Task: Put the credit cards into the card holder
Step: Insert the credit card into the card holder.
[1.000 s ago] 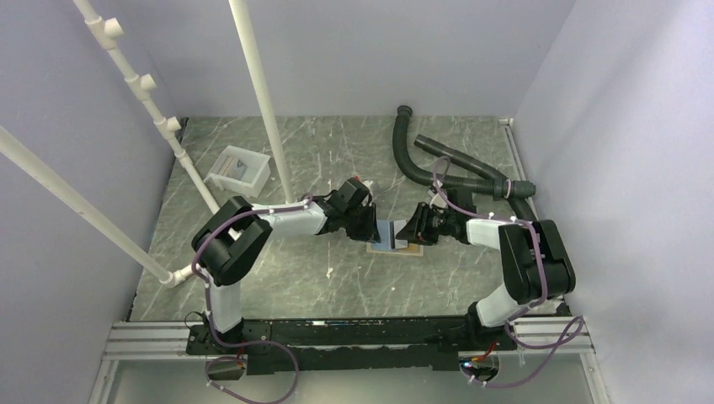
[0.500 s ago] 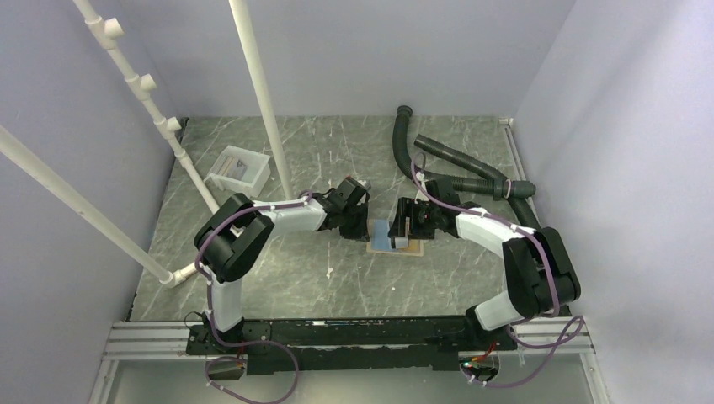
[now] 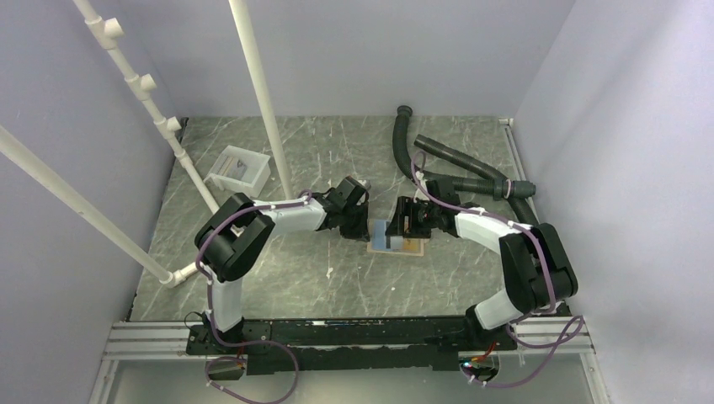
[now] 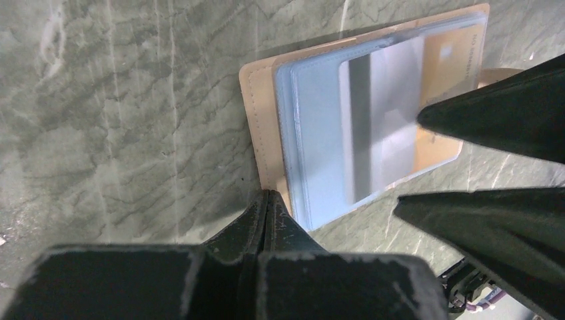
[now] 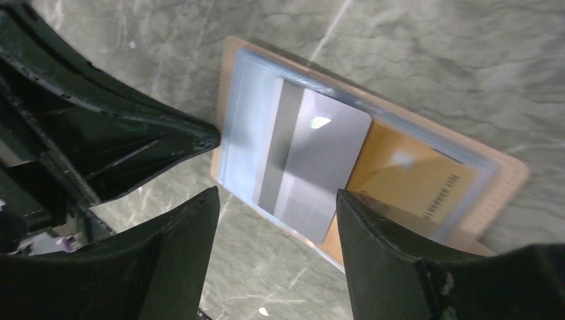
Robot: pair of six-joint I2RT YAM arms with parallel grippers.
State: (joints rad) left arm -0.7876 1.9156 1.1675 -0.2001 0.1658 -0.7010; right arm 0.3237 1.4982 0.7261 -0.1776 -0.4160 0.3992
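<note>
left hand (image 4: 266,198) pinched shut, tip at card holder (image 4: 256,113) edge; right hand (image 5: 276,195) open wide above grey card (image 5: 313,153), holding nothing.

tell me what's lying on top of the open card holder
On the open card holder lie a grey card with a dark stripe and a golden-brown card. The grey one covers part of the golden one; any cards beneath them cannot be seen.

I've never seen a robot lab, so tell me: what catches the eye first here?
An open tan card holder lies in the middle of the table, with a grey card and a golden card on its pale blue inside. The left gripper, shut, points at its edge; the right gripper hangs open above the grey card.
</note>
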